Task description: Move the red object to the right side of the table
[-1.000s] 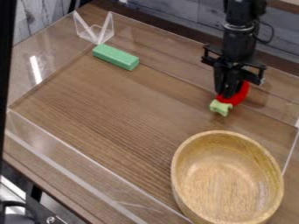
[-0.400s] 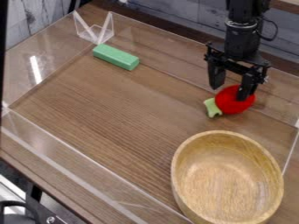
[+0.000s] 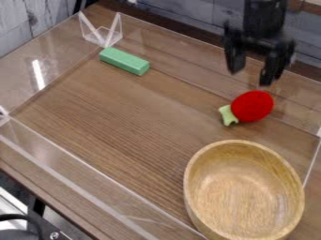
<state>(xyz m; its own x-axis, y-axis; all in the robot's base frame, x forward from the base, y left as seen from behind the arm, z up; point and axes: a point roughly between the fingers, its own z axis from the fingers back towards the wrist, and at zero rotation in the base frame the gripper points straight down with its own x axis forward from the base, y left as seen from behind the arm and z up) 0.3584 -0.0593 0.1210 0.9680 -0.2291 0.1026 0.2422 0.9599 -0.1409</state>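
The red toy [image 3: 253, 107] lies behind the bowl [image 3: 242, 194], free on the table; the spread jaws [image 3: 254, 68] have moved away from it.

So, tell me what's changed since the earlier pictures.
The gripper let go of the red toy and moved away from it, toward the back; the toy now lies free on the table. The green block and the bowl stayed put.

A green block [image 3: 124, 62] sits near the far wall. A big round bowl [image 3: 243, 202] sits at the near side.
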